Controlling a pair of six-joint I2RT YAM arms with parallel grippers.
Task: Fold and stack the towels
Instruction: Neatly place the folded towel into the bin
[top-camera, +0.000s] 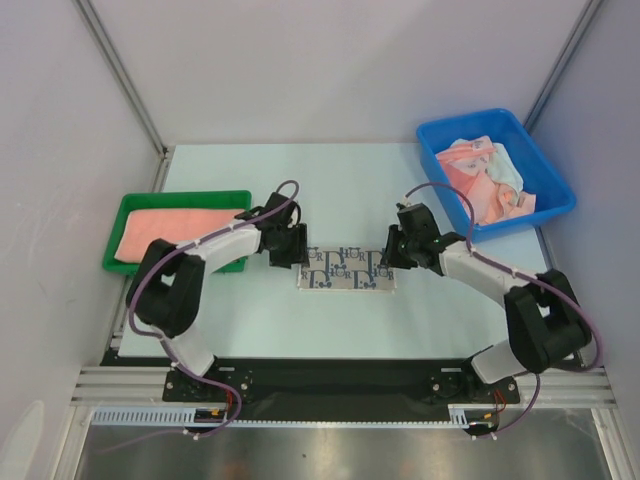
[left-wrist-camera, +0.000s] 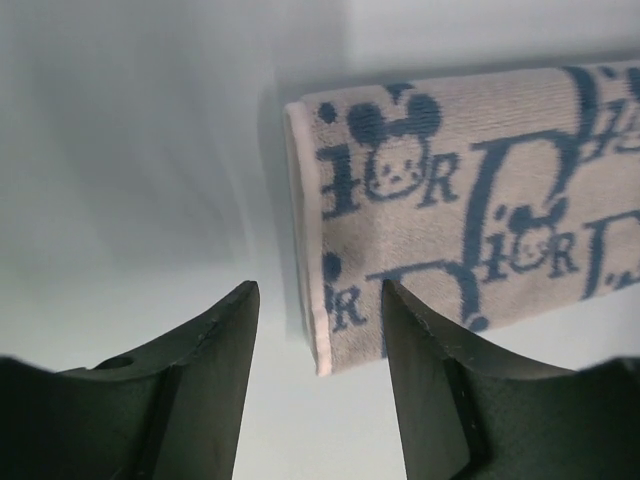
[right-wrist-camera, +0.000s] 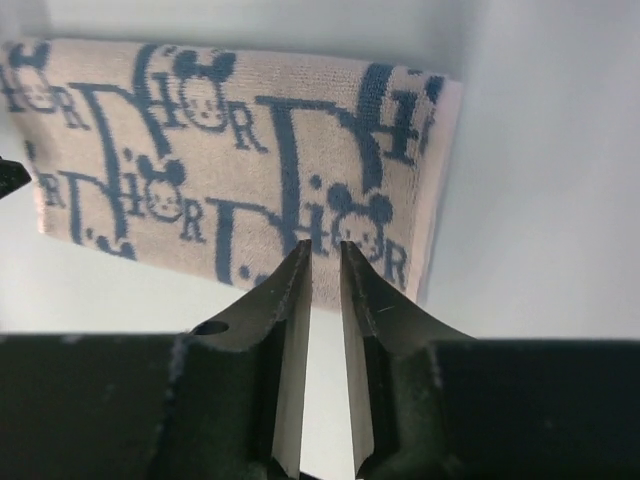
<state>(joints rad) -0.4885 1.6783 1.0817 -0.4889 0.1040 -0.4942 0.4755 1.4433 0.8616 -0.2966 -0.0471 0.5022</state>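
Pale table (top-camera: 340, 190), seen from above. Blue plastic bin (top-camera: 437, 135), far right corner, holding a crumpled heap of pink and white towels (top-camera: 490, 175). Green tray (top-camera: 180, 198), left edge, carrying a flat salmon-pink towel (top-camera: 175, 228). Navy-and-white patterned towel (top-camera: 345, 268), folded into a flat rectangle at the table's centre between the two arms. Left gripper (left-wrist-camera: 320, 300), fingers well apart and empty, over the towel's left end. Right gripper (right-wrist-camera: 325, 250), fingers narrowly parted, gripping nothing, at its right end.

The table (top-camera: 340, 190) stands open along its far edge; green tray (top-camera: 180, 197) blocks the left edge, blue bin (top-camera: 465, 119) the far right corner, folded towel (top-camera: 347, 267) lies centre.
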